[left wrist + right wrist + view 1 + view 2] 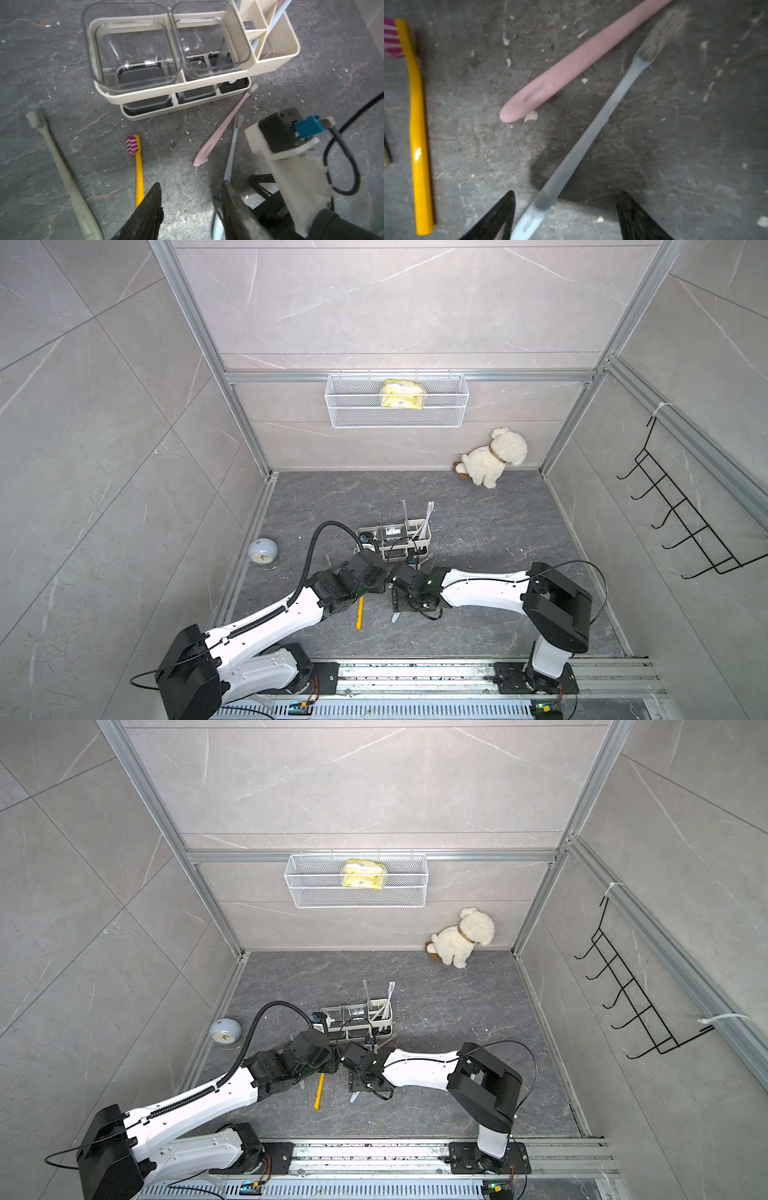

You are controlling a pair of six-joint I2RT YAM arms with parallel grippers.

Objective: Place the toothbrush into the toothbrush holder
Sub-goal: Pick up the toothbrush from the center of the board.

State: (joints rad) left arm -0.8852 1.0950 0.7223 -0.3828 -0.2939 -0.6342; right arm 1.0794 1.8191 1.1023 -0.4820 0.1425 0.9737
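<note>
Dark grey stone desk (498,531). Upright: white oblong plastic toothbrush holder (187,84). Pale blue slim toothbrush (581,145) flat near it, between parted jaws of right tool (566,193); left tool (191,184) parted, empty. Likely grasping step; next: clench handle.

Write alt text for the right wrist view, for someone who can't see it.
The right tool hangs open over a pale blue toothbrush lying on the dark gray floor, with the handle end between the jaws. A pink toothbrush lies close beside it, and a yellow toothbrush with pink and white bristles lies farther off.
</note>
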